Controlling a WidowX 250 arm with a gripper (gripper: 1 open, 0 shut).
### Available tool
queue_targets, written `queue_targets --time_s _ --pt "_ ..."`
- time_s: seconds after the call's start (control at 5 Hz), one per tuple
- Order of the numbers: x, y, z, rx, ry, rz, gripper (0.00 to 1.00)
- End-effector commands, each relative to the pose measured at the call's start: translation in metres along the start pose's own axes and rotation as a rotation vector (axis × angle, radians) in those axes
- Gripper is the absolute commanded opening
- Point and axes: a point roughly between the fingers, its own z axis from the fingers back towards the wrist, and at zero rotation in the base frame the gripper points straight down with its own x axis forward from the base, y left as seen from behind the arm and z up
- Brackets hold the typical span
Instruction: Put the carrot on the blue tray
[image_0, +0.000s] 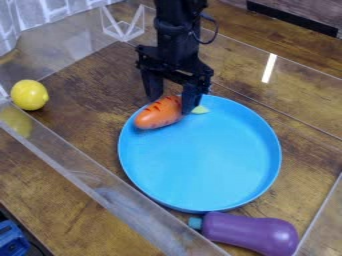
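The orange carrot (158, 113) lies on the far-left rim of the blue tray (214, 160), its green top toward the gripper. My black gripper (175, 97) is down at its level with its fingers spread apart around its top end. The carrot rests on the tray's edge, loose between the fingers.
A yellow lemon (28, 95) sits at the left by the clear plastic wall. A purple eggplant (251, 233) lies just off the tray's near edge. Transparent walls (80, 170) bound the wooden table on the left and front.
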Motion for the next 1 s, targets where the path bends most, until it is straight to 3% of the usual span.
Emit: queue_targets --time_s 0.0,0.2,0.8 --pt "0.014 0.01 0.03 -0.005 -0.088 0.021 1.0" --pt "0.017 0.012 0.046 -0.019 -0.12 0.028 1.0" --pt "0.028 0.02 0.072 -0.057 -0.152 0.005 1.0"
